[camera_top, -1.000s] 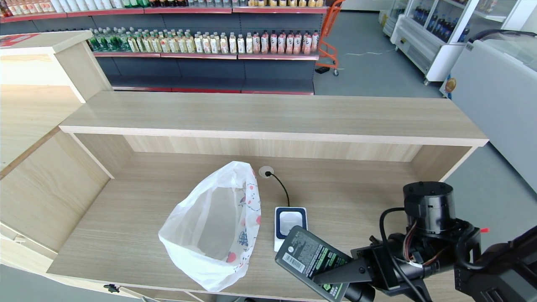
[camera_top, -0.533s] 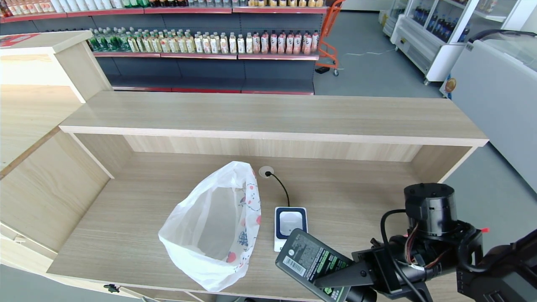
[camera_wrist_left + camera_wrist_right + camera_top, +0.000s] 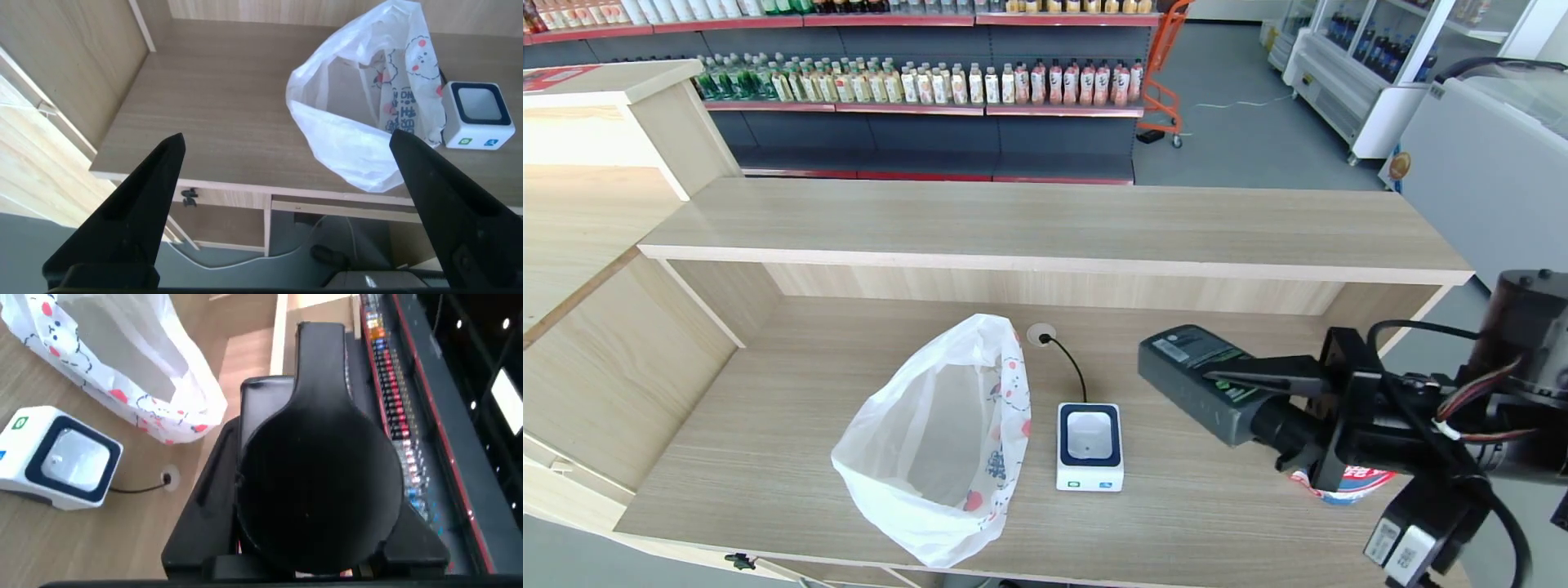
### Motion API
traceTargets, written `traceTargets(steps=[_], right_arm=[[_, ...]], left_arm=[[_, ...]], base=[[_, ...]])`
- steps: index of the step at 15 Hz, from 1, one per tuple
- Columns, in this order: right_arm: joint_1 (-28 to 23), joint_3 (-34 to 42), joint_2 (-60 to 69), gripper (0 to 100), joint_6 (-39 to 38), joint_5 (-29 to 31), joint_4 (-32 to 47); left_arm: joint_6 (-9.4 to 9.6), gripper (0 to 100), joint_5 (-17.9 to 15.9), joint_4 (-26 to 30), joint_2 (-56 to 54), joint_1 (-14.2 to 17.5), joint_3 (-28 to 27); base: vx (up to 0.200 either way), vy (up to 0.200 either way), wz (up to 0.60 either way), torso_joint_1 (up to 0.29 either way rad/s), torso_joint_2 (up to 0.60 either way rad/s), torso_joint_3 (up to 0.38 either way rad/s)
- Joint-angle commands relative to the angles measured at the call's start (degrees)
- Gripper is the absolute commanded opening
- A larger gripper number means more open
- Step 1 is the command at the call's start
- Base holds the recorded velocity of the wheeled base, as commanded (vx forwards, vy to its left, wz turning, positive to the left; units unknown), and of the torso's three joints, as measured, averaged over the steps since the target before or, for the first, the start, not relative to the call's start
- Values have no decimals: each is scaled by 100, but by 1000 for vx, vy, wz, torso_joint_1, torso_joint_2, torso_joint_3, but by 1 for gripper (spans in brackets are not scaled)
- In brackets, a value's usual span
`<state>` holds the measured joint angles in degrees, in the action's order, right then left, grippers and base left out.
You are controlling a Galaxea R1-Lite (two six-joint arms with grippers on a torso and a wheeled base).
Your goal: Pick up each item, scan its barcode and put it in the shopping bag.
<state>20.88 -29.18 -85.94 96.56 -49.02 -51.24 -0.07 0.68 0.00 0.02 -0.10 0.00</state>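
My right gripper (image 3: 1218, 390) is shut on a dark grey-green box (image 3: 1188, 367) with a white barcode label, held above the counter to the right of the scanner. From the right wrist the box (image 3: 319, 474) looms as a dark shape close to the camera. The white scanner (image 3: 1090, 445) (image 3: 57, 461) with its dark-framed pale window lies flat beside the shopping bag. That white plastic bag (image 3: 939, 441) (image 3: 368, 106) (image 3: 122, 343) stands open with its mouth towards the counter's front. My left gripper (image 3: 288, 143) hangs open over the front edge, left of the bag, holding nothing.
A red, white and blue packet (image 3: 1347, 482) lies on the counter under my right arm. The scanner's black cable (image 3: 1072, 367) runs to a grommet hole (image 3: 1041, 334). A raised ledge (image 3: 1054, 229) and side walls (image 3: 629, 367) enclose the counter (image 3: 792, 408).
My right arm has carried the box up, back and to the right, away from the scanner's front corner. The scanner is now fully uncovered, and the packet under the arm has come into sight.
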Motion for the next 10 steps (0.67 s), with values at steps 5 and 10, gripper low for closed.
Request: traceTargets(steps=[5, 10], right_arm=[[-1921, 185, 1836, 0, -4963, 569, 1608], [-1359, 141, 1713, 0, -11458, 1878, 2979]], left_arm=[[-1, 100, 2, 0, -2, 1, 0], [-1, 100, 2, 0, -2, 1, 0]], base=[[0, 0, 0, 0, 0, 0], [0, 0, 0, 0, 0, 0]])
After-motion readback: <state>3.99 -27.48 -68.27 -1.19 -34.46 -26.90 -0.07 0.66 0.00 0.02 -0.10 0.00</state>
